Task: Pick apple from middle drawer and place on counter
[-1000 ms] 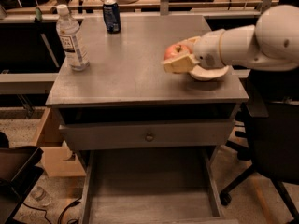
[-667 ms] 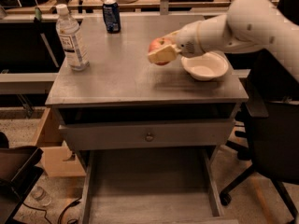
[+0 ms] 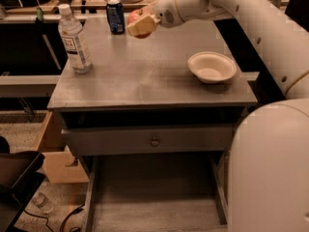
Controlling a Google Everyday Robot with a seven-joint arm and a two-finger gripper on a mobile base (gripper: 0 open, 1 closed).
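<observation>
My gripper (image 3: 138,24) is shut on the red apple (image 3: 133,18) and holds it above the back part of the grey counter (image 3: 145,76), just right of the blue can. The white arm reaches in from the upper right across the counter. The middle drawer (image 3: 154,202) stands pulled open below the cabinet front, its bare grey floor showing nothing in it.
A clear water bottle (image 3: 74,38) stands at the counter's left. A blue soda can (image 3: 115,16) stands at the back. A white bowl (image 3: 212,66) sits at the right. A closed drawer front with a round knob (image 3: 154,141) lies above the open drawer. A cardboard box (image 3: 55,153) sits on the floor at left.
The gripper has carried the apple from beside the white bowl leftward and back across the counter, to a spot near the blue can.
</observation>
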